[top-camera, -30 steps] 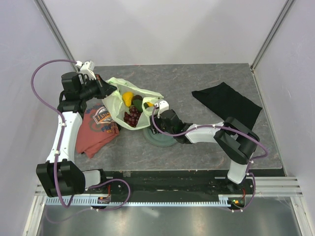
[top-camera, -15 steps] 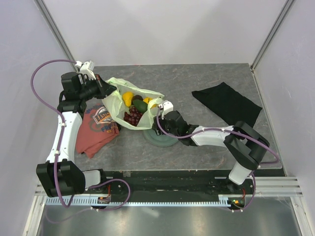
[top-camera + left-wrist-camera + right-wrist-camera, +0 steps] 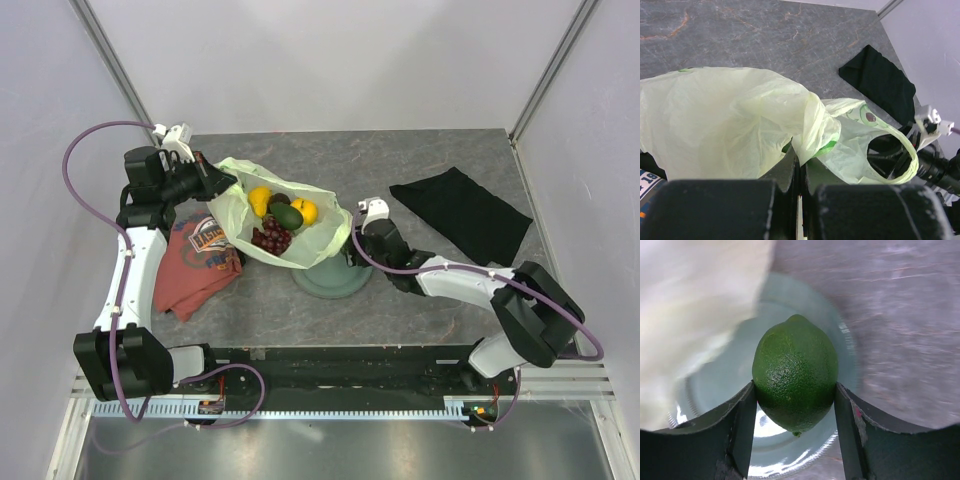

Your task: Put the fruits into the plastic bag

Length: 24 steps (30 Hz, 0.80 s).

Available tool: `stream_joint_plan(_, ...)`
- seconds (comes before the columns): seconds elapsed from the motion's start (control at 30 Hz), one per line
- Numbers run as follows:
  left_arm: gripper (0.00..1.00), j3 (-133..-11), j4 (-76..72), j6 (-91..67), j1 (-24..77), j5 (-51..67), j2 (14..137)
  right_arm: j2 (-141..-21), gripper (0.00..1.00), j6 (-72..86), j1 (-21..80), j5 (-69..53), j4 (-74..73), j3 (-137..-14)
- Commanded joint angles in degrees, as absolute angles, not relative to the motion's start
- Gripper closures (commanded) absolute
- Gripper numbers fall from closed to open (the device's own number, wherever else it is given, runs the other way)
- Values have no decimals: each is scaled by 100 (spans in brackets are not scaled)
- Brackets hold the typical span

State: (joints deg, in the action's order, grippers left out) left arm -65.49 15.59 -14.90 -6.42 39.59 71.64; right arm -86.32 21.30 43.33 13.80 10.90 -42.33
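The pale green plastic bag [image 3: 325,235] lies open on the table, and my left gripper [image 3: 222,182] is shut on its bunched rim [image 3: 812,132]. Inside the bag lie a yellow pear [image 3: 259,200], a dark green oval fruit [image 3: 288,217], a yellow-orange round one [image 3: 306,211] and a dark red grape bunch [image 3: 270,237]. My right gripper [image 3: 795,386] is shut on a green lime [image 3: 795,375], its fingers [image 3: 742,425] pressing on both sides, just above the grey-green plate [image 3: 845,360]. In the top view that gripper [image 3: 352,252] sits at the bag's right edge, and the lime is hidden.
The round plate [image 3: 330,285] sits partly under the bag's near edge. A red printed T-shirt [image 3: 195,262] lies left of the bag, under the left arm. A black cloth [image 3: 460,210] lies at the right. Pale walls enclose the table.
My right arm has swung to the right, away from the bag's mouth. The bag's right side has spread out over the plate. The left arm has stayed put.
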Motion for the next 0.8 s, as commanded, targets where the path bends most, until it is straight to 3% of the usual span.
stream_joint_plan(0.0,98,-6627,1424,-1459,-677,4069,7154,-8166,63,2399,4043,1819,774,-4175)
stream_joint_plan(0.37,98,-6636,1424,-1459,-686,4104,7172,-6893,63,2497,3551,2452,-185,-4359)
stream_joint_plan(0.53,98,-6636,1433,-1468,-677,4122,7181,-5935,64,2364,3577,1566,577,-4439)
stream_joint_plan(0.77,99,-6636,1406,-1468,-686,4148,7154,-6177,66,1688,4716,1511,817,-5149)
